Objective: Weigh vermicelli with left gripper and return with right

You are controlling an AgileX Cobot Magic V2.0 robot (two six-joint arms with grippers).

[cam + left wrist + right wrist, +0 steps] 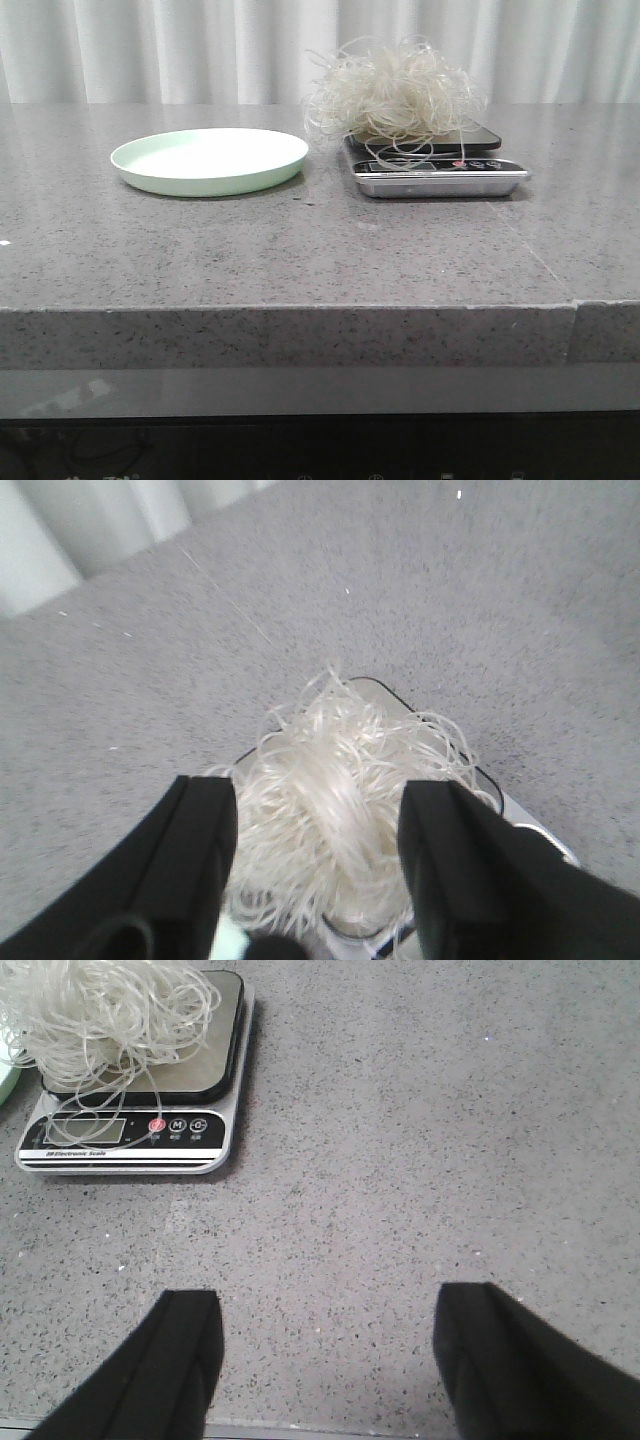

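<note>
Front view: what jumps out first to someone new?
The fluffy tangle of translucent white vermicelli piled on the silver kitchen scale, right of centre on the grey speckled stone table. Left of it sits an empty pale mint-green round plate. In the left wrist view, the black left gripper is open, straddling the noodles.

The vermicelli (pixel 100 1010) hides part of the scale (pixel 200 1080); its display is unreadable.
</note>
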